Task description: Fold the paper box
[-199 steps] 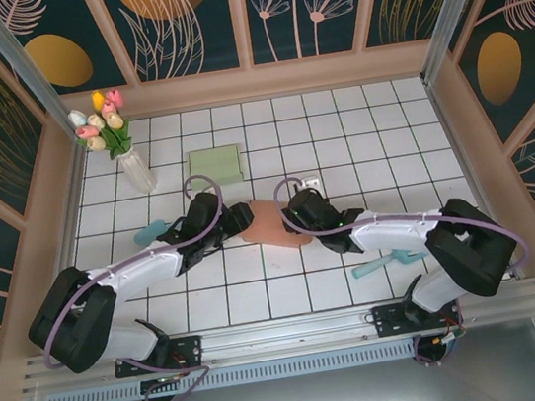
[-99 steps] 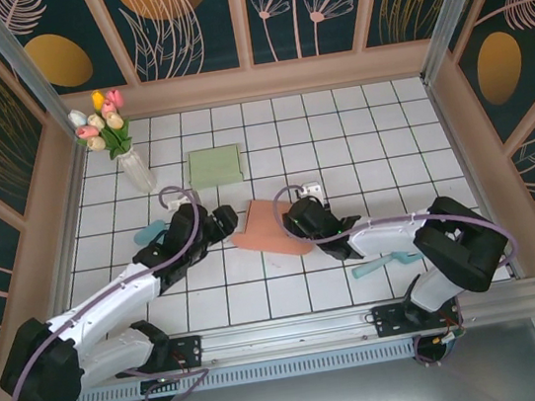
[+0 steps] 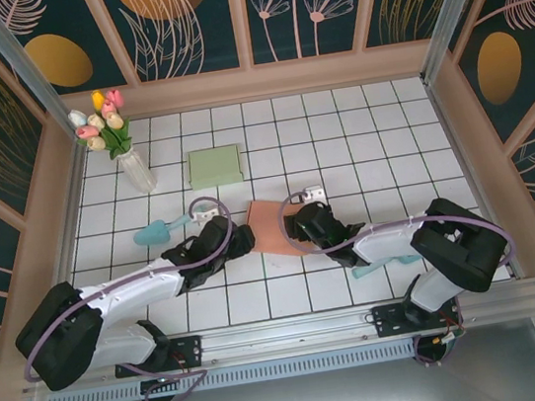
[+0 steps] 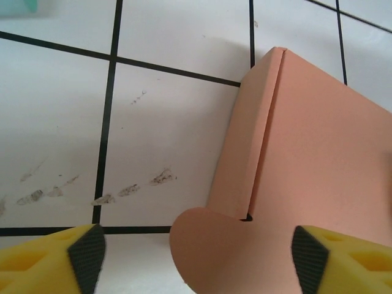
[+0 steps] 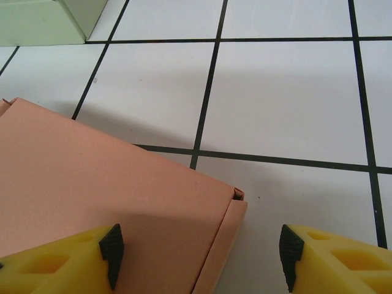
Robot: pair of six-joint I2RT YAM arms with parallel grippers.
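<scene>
The pink paper box lies on the white tiles between my two grippers. My left gripper stands open at the box's left end. In the left wrist view a rounded flap of the box sticks out between the yellow fingers, touching neither. My right gripper is open at the box's right end. In the right wrist view the box's corner lies between the spread fingers, the left finger over the box's top.
A pale green box sits behind the pink one, its corner in the right wrist view. A vase of tulips stands back left. Teal tools lie at the left and right front.
The left gripper has swung away and come back in low at the box's left end. The box has settled flatter on the tiles. The right gripper stayed at the box's right end.
</scene>
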